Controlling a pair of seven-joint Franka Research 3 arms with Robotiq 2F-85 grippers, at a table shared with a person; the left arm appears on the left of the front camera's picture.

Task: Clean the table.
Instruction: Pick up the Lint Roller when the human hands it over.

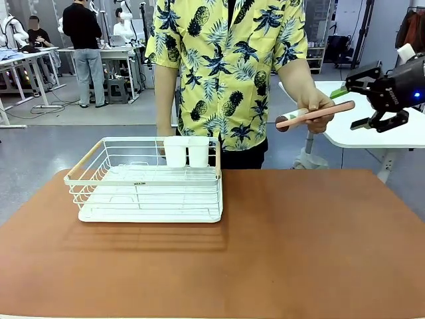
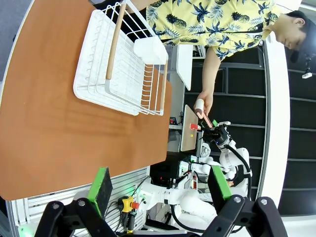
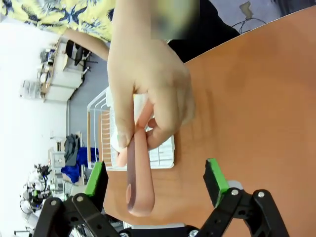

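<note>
Left gripper (image 2: 160, 186), right gripper (image 3: 155, 178) splayed empty, one table (image 1: 299, 252), one rack (image 1: 143, 175), one hand-held pink tool (image 1: 332, 109)

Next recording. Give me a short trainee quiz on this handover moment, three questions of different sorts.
1. True or false: the robot's right hand is shut on the pink-handled utensil.
2. Who grips the utensil? A. the person's hand; B. nobody, it lies flat; C. a second person.
3. Short answer: what stands on the table, toward the robot's left?

Key
1. False: its jaws stand open, with the utensil held out between them.
2. A.
3. The white wire rack.
</note>
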